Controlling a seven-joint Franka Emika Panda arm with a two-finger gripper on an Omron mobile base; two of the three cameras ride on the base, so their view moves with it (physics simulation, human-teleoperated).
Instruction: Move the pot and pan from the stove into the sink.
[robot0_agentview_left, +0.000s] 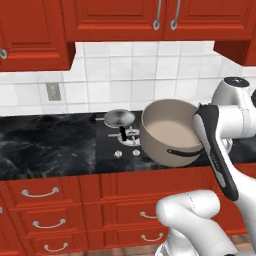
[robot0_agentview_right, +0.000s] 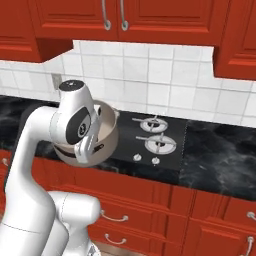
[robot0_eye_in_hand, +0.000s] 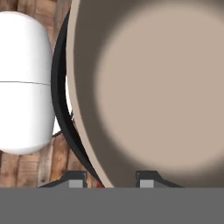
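My gripper (robot0_eye_in_hand: 111, 180) is shut on the rim of the beige-grey pot (robot0_agentview_left: 170, 132), one fingertip inside the wall and one outside. The pot hangs tilted in the air at the counter's front edge, and the hand view shows wooden floor past its rim. Its thin dark handle (robot0_agentview_left: 185, 151) curves along the near side. In the right base view the pot (robot0_agentview_right: 109, 131) is partly hidden behind my hand. The small silver pan (robot0_agentview_left: 119, 118) with a black handle rests on the rear left of the stove (robot0_agentview_left: 112, 142). The stove's other burners (robot0_agentview_right: 160, 143) stand bare. The sink is out of view.
Black marbled counter runs left of the stove (robot0_agentview_left: 45, 145) and right of it (robot0_agentview_right: 220, 155). Red upper cabinets (robot0_agentview_left: 115, 20) hang above the tiled wall, which carries an outlet (robot0_agentview_left: 53, 91). Red drawers (robot0_agentview_left: 40, 192) line the front below.
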